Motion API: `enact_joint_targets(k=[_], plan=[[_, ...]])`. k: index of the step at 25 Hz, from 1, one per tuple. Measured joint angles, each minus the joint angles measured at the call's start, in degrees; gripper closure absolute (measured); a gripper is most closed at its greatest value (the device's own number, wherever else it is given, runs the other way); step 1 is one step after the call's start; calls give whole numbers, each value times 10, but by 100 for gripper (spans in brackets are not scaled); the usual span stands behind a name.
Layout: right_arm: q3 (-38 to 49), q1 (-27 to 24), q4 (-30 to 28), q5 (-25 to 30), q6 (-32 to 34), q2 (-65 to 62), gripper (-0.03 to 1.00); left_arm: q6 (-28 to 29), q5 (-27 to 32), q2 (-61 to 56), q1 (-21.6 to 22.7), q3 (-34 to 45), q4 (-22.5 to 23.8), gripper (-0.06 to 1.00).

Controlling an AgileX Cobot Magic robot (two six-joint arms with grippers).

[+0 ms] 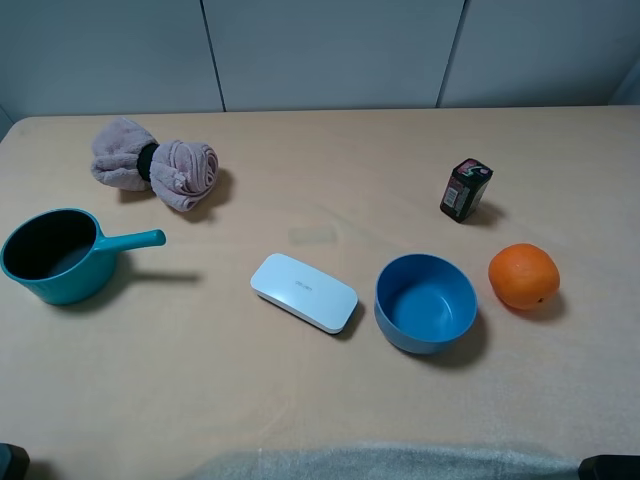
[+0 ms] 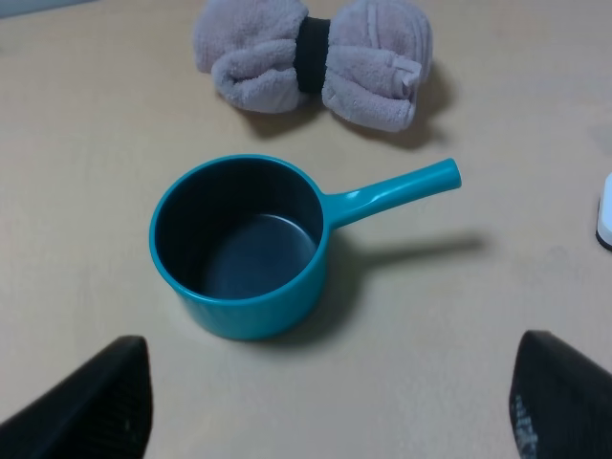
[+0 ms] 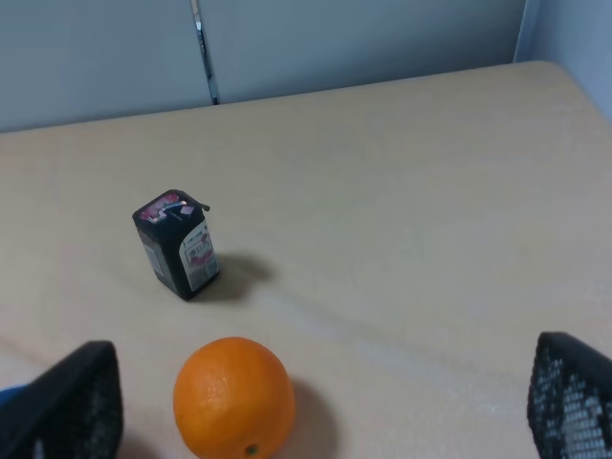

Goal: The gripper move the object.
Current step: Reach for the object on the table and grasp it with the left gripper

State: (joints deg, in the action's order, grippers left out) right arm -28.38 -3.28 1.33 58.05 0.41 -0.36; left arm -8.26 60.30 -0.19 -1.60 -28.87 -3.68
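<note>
The object is a flat white oblong case (image 1: pixel 303 291) lying on the table's middle, just left of a blue bowl (image 1: pixel 425 302). Its end shows at the edge of the left wrist view (image 2: pixel 605 212). My left gripper (image 2: pixel 330 382) is open and empty, its black fingers (image 2: pixel 91 411) spread wide, hovering near a teal pot (image 2: pixel 239 247), well left of the case. My right gripper (image 3: pixel 322 363) is open and empty, its fingers (image 3: pixel 574 397) spread wide near an orange (image 3: pixel 234 397). In the exterior view only black corners of the arms (image 1: pixel 12 462) show at the near edge.
A teal pot (image 1: pixel 55 255) with its handle pointing right sits at the left. A rolled pink towel (image 1: pixel 155 165) lies at the back left. A small dark red-labelled box (image 1: pixel 466 189) and an orange (image 1: pixel 523 276) stand at the right.
</note>
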Motion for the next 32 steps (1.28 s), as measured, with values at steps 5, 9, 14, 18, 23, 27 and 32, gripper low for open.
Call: enact_joint_targets(k=[5,9,14,18,23,27,32], plan=[[0,0,0,0,0,0,30,0,-1,12,0,-1,0,18],[0,0,0,0,0,0,30,0,-1,81,0,-20,0,18],[0,0,0,0,0,0,30,0,-5,207,0,-69,0,18],[0,0,0,0,0,0,30,0,-10,312,0,-107,0,18],[0,0,0,0,0,0,30,0,-32,429,0,-146,0,18],[0,0,0,0,0,0,30,0,-70,511,0,-176,0,18],[0,0,0,0,0,0,30,1,-142,592,0,-196,0,18]])
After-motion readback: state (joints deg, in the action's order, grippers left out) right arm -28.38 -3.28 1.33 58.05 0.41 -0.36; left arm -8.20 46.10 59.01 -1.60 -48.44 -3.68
